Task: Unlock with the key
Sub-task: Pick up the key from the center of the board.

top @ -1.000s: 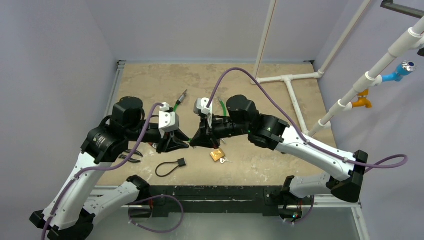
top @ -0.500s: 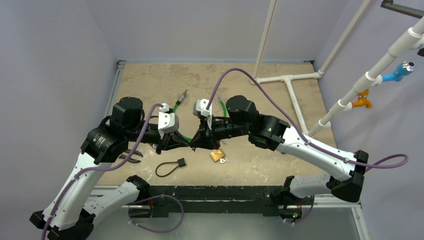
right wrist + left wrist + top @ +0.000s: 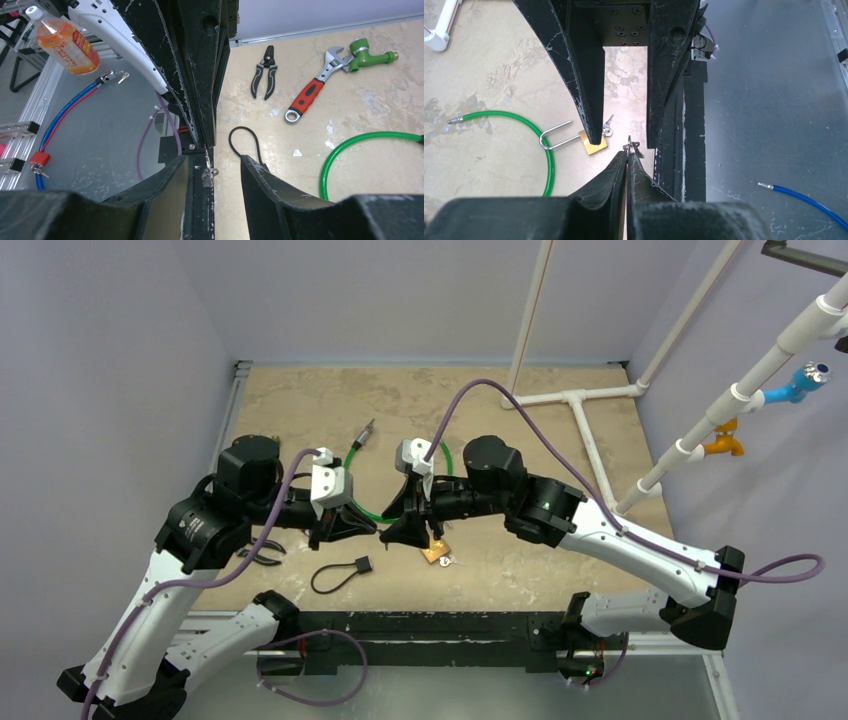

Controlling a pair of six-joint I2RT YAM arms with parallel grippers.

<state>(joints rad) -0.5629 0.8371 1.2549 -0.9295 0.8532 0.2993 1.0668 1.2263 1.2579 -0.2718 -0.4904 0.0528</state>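
Note:
A brass padlock (image 3: pixel 435 552) with a steel shackle lies on the table, its body (image 3: pixel 593 145) partly under a right finger, and a small key (image 3: pixel 608 131) rests beside it. My left gripper (image 3: pixel 373 531) is shut, its tips (image 3: pixel 628 153) pinching a small silver key (image 3: pixel 632 145) above the table. The right gripper (image 3: pixel 404 532) faces it tip to tip and stands open. In the right wrist view the same key (image 3: pixel 209 172) hangs between the right gripper's (image 3: pixel 215 172) spread fingers without touching them.
A green hose (image 3: pixel 352 454) curves behind the grippers. A black cable loop (image 3: pixel 338 575) lies near the front edge, with pliers (image 3: pixel 265 80), a red-handled wrench (image 3: pixel 311 95) and a green nozzle (image 3: pixel 369 51) to the left. White pipes (image 3: pixel 580 420) stand at the back right.
The right gripper has opened and let go of the key, which now stays in the shut left gripper. Both arms have shifted slightly, the right one drawing back to the right.

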